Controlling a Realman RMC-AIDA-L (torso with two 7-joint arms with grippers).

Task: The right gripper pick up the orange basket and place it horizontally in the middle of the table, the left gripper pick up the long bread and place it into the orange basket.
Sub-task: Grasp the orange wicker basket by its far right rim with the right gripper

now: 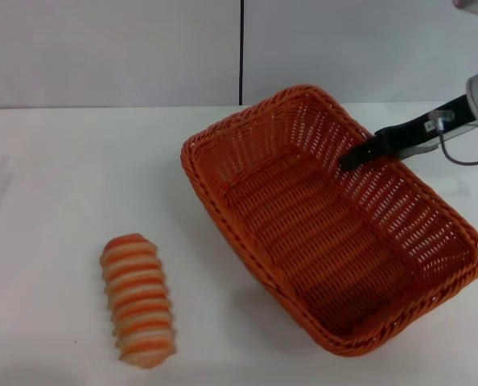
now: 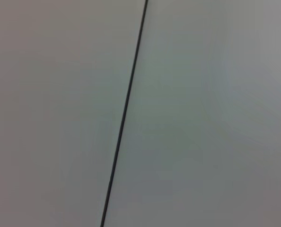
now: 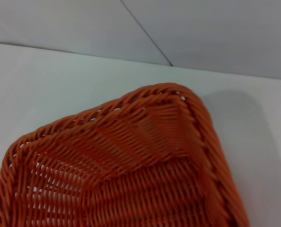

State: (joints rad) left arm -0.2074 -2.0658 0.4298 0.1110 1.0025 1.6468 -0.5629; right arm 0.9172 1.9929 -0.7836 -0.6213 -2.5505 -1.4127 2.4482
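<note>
The orange basket [image 1: 327,233] lies diagonally across the middle and right of the white table [image 1: 54,177], with nothing inside it. A shadow under its near left side falls on the surface. My right gripper [image 1: 356,158] reaches in from the right and is open at the basket's far right rim, its black fingers [image 1: 384,143] straddling the wicker. The right wrist view shows one end of the orange basket [image 3: 131,161] from close up. The long bread [image 1: 138,300], striped orange and cream, lies on the table at the near left, apart from the basket. My left gripper is out of view.
A pale wall with a dark vertical seam [image 1: 241,52] stands behind the table; the left wrist view shows only that seam [image 2: 124,113]. Bare tabletop stretches to the left of the basket and around the bread.
</note>
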